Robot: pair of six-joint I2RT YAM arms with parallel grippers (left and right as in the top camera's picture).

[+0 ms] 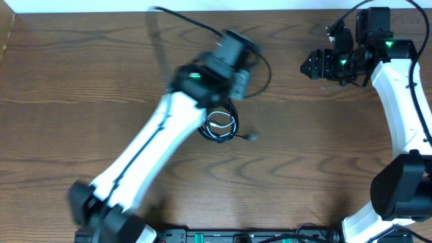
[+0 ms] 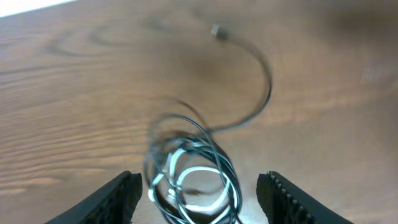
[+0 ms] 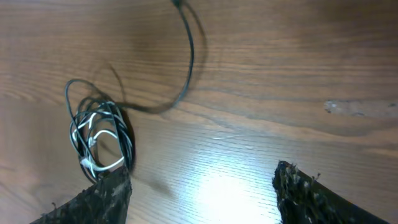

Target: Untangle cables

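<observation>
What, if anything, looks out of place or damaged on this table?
Nothing is spilled or broken. The black and white cables lie in one tangled coil mid-table, a black tail straying away. A pale scuff marks the table.

A brown wood-grain table (image 1: 81,81) shows a small pale scuff (image 3: 348,107) on its surface.

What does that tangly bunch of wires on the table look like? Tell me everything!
The cables are a thin black wire and a thin white wire, wound together in a small messy coil lying flat on the wooden table. The white loops sit inside the black ones. One black end curves away to a small plug. Nothing is holding it.
</observation>
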